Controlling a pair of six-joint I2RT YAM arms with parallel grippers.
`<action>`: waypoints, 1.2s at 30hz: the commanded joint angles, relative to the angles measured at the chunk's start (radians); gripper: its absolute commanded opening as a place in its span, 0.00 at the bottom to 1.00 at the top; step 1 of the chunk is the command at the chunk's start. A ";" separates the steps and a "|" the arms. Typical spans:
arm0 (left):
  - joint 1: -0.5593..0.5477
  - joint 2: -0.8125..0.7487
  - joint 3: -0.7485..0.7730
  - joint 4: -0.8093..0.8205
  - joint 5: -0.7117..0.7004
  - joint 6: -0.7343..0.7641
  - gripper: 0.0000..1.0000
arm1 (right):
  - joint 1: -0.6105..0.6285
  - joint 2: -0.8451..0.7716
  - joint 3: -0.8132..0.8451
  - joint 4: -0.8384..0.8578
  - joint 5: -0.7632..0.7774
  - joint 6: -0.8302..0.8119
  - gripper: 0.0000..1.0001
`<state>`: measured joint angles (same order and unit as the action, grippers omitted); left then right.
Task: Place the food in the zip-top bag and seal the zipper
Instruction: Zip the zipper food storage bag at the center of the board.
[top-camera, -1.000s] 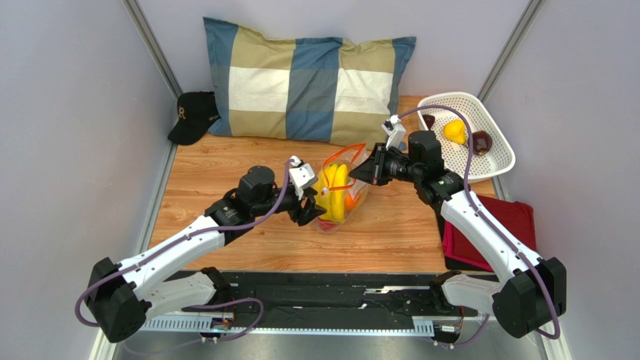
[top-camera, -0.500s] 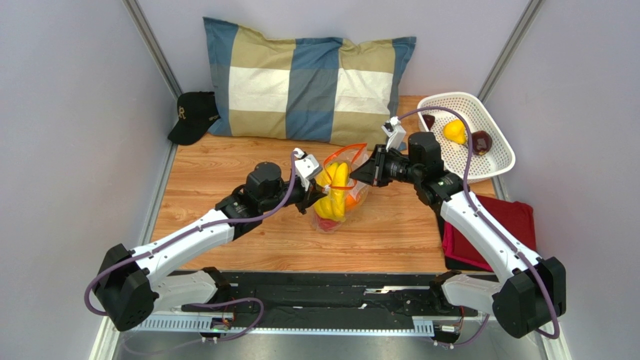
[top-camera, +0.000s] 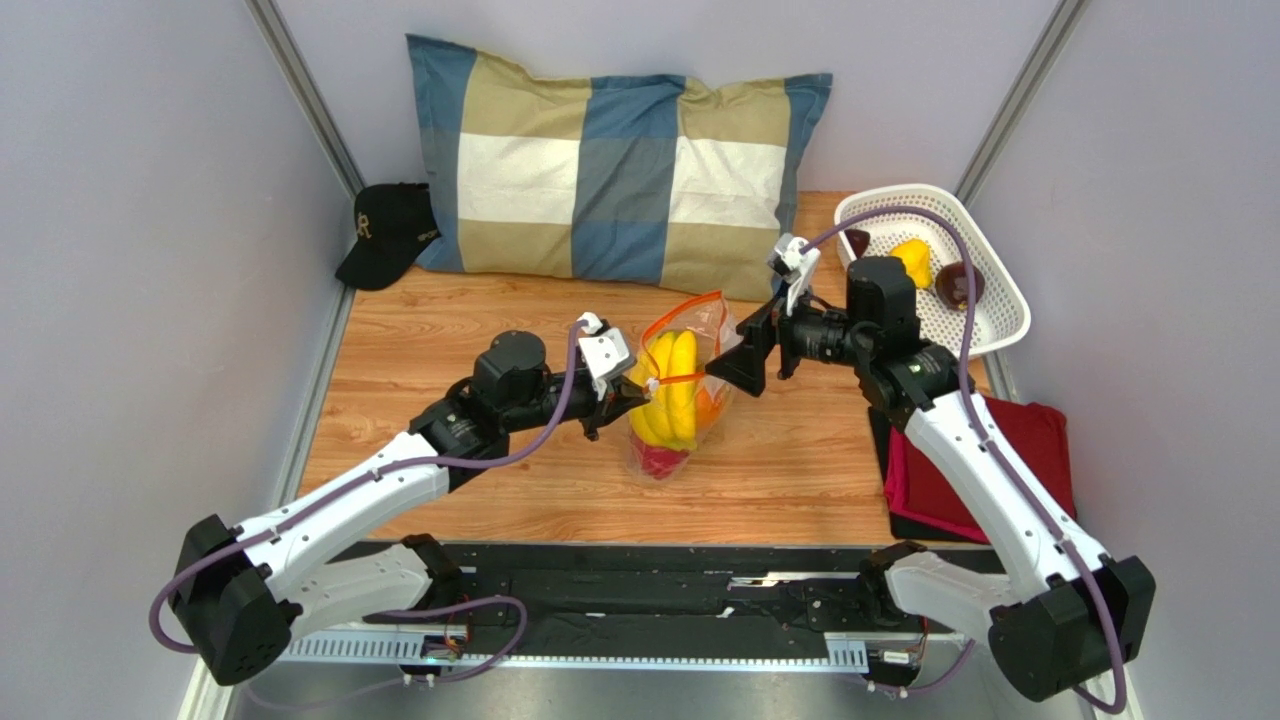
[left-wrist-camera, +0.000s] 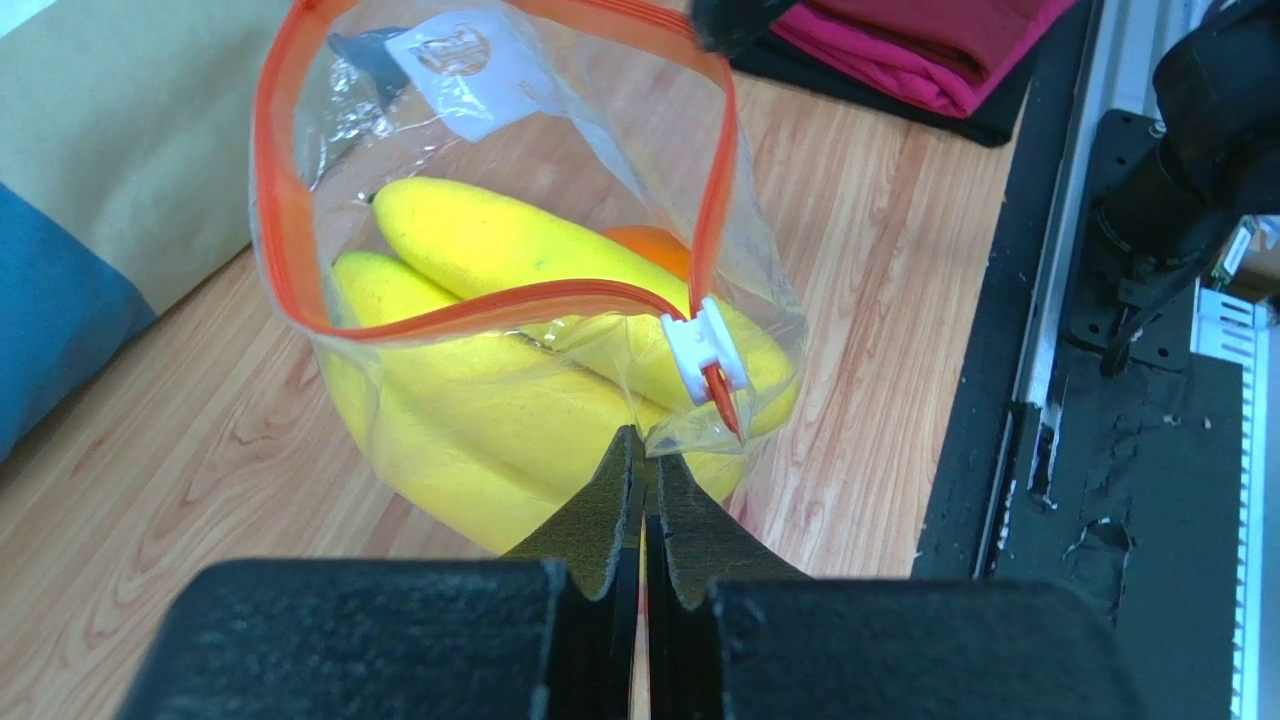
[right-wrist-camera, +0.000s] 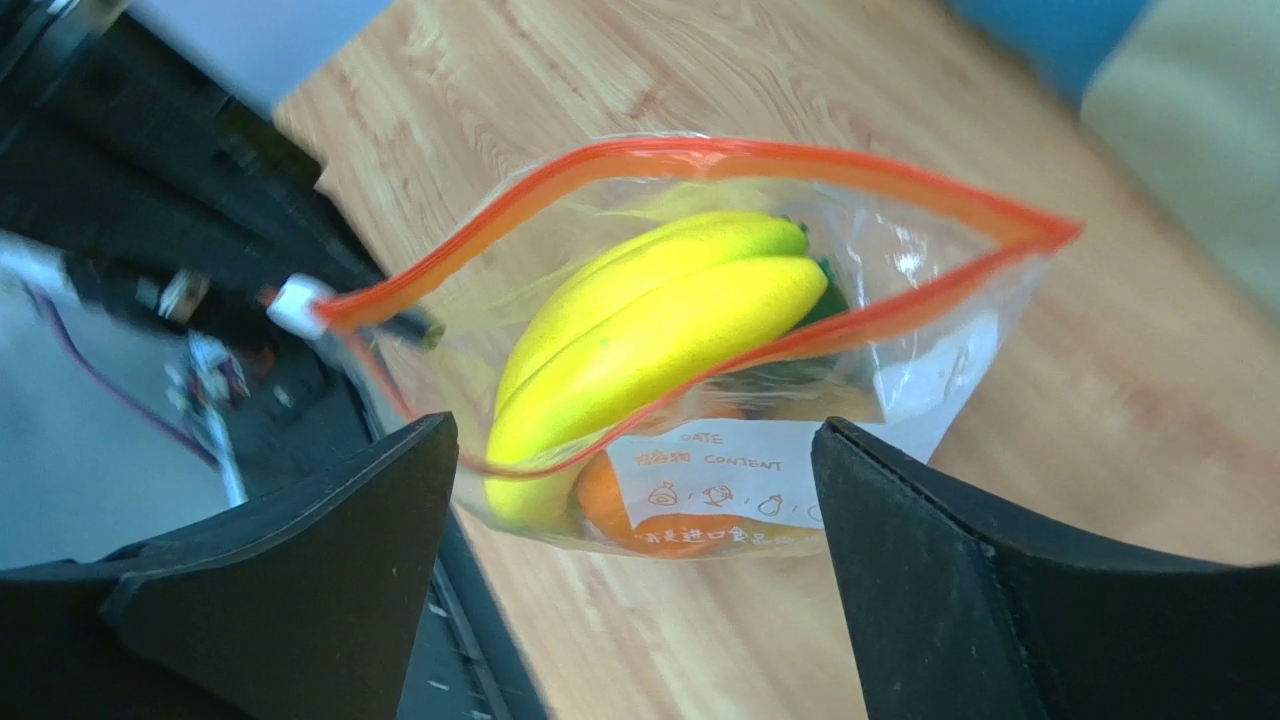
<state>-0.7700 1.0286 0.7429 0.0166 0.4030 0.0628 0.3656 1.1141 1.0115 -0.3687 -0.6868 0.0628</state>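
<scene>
**Bag Pinched at One Corner, Zipper Unsealed**

The wooden counter (top-camera: 451, 375) is spanned by both arms. A white basket (top-camera: 1004, 318) is seen well behind the right fingers (top-camera: 739, 365). The zip-top bag (right-wrist-camera: 917, 393) is held up between the two sets of fingers. The left fingers (left-wrist-camera: 631, 473) are pressed together on the bag's near corner. The right fingers are spread wide just off the opposite corner, with nothing gripped.

A banana bunch (right-wrist-camera: 661, 323) and an orange (left-wrist-camera: 646, 249) are seen inside the bag, straight ahead of the left fingers. A yellow piece (top-camera: 911, 258) and a dark purple piece (top-camera: 957, 282) lie in the basket.

The zipper (left-wrist-camera: 278, 255) gapes, its long axis running from one set of fingers toward the other. Its white slider (left-wrist-camera: 700, 345) is parked just beyond the left fingers' tips, so the left arm is nearer to it but occupied. A pull toward the right fingers is judged necessary for sealing.
</scene>
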 joint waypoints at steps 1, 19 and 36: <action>-0.002 -0.007 0.026 0.036 0.053 0.060 0.00 | 0.007 -0.066 0.065 -0.051 -0.213 -0.452 0.93; -0.002 0.010 0.072 -0.038 0.109 0.126 0.00 | 0.292 0.139 0.194 -0.262 -0.214 -1.060 0.37; 0.071 -0.338 -0.131 -0.023 0.011 0.077 0.83 | 0.294 0.089 0.050 0.359 0.021 -0.256 0.00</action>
<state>-0.7002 0.7013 0.6556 -0.0772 0.4160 0.0982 0.6537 1.2121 1.0542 -0.2600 -0.7349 -0.3946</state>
